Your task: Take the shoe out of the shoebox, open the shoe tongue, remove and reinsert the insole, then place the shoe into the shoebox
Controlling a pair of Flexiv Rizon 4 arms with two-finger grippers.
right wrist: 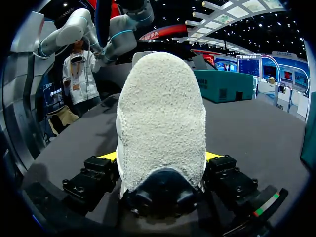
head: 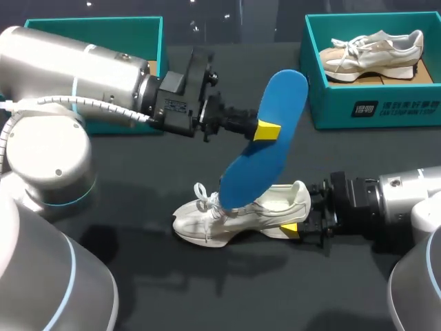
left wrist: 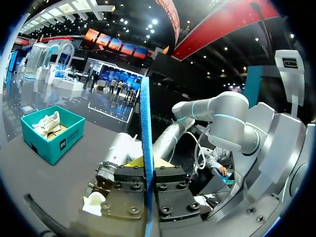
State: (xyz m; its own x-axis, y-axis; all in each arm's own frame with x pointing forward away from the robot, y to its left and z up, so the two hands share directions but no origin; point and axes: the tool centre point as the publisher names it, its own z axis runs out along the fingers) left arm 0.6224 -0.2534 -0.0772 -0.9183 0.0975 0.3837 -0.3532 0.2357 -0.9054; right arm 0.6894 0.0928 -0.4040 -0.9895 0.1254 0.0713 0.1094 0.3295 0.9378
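Observation:
A blue insole [head: 265,145] hangs tilted in the air above the table, and my left gripper [head: 267,129] is shut on its edge near the middle. Seen from the left wrist, the insole [left wrist: 145,123] stands edge-on between the closed fingers of the left gripper [left wrist: 147,173]. Its lower end is over a white shoe [head: 234,214] that lies on the dark table with its laces pointing left. My right gripper [head: 298,212] is shut on the shoe's heel. From the right wrist the shoe [right wrist: 160,133] fills the space between the right gripper's [right wrist: 160,165] fingers.
A teal shoebox [head: 375,107] at the back right holds a second white shoe [head: 372,52]. Another teal box [head: 131,34] stands at the back left, behind my left arm. Bare dark tabletop lies in front of the shoe.

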